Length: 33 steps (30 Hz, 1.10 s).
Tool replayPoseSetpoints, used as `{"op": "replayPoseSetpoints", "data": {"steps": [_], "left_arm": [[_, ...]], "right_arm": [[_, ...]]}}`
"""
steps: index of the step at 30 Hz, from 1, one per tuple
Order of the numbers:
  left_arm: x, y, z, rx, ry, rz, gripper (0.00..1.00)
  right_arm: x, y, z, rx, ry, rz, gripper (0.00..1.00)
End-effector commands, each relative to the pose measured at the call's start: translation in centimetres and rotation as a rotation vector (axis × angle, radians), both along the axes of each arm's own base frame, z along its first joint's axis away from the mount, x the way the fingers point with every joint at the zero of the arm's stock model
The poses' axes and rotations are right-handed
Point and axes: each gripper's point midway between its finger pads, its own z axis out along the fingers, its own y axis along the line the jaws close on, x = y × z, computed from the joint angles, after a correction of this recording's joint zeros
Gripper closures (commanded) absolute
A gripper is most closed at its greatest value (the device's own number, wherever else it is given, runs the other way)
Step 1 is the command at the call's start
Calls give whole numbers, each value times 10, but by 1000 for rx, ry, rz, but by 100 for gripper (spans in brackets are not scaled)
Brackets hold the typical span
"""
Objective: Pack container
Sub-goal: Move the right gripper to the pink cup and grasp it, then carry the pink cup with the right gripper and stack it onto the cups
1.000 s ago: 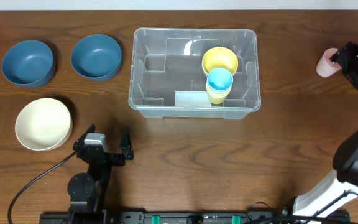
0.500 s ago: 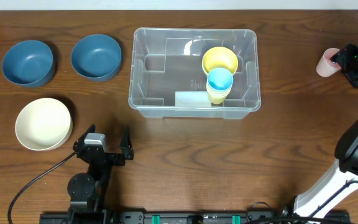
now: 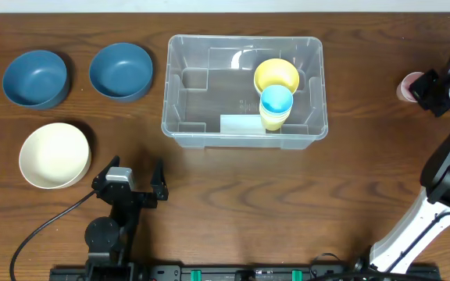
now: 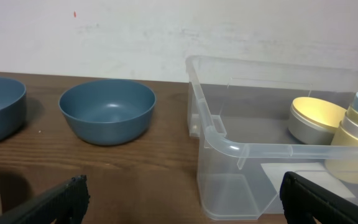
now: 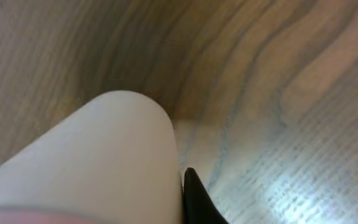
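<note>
Fingers [image 4: 58, 200] of left gripper [image 3: 137, 167] wide apart, empty. Beyond: cream bowl [image 3: 54, 155], two blue bowls [image 3: 121, 71], clear container [image 3: 209, 38] mid-table, holding yellow tub [image 3: 276, 74] and stacked cups [image 3: 276, 109]. Far right, right gripper [image 3: 419, 87] closed on pink cup [image 3: 406, 84]; one finger hidden.

Table [image 3: 366, 156], contents by position:

1. Container [image 3: 244, 37]: rear centre. It holds 2 items in its right half. The round tub [image 3: 276, 75] sits to the rear, with the cup stack [image 3: 276, 105] just in front of it.
2. Outer bowl [image 3: 35, 78]: rear, far left.
3. Inner bowl [image 3: 121, 70]: between the outer bowl and the container, apart from both.
4. Front bowl [image 3: 55, 156]: left, in front of the outer bowl.
5. Lone cup [image 3: 409, 86]: far right, well apart from the container, against the right gripper [image 3: 428, 87].
6. Left gripper [image 3: 137, 168]: front, right of the front bowl, in front of the container's left corner.
</note>
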Motion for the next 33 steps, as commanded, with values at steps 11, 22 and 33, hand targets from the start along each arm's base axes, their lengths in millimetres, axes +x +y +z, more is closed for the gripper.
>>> {"op": "replayPoseSetpoints", "data": {"steps": [11, 22, 33], "left_arm": [[-1, -1, -15, -2, 46, -6, 2], [-1, -1, -15, -2, 46, -6, 2], [-1, -1, -15, -2, 46, -6, 2]], "right_arm": [[6, 62, 158, 148, -348, 153, 99], [-32, 255, 246, 235, -433, 639, 99], [-56, 358, 201, 130, -250, 841, 99]]}}
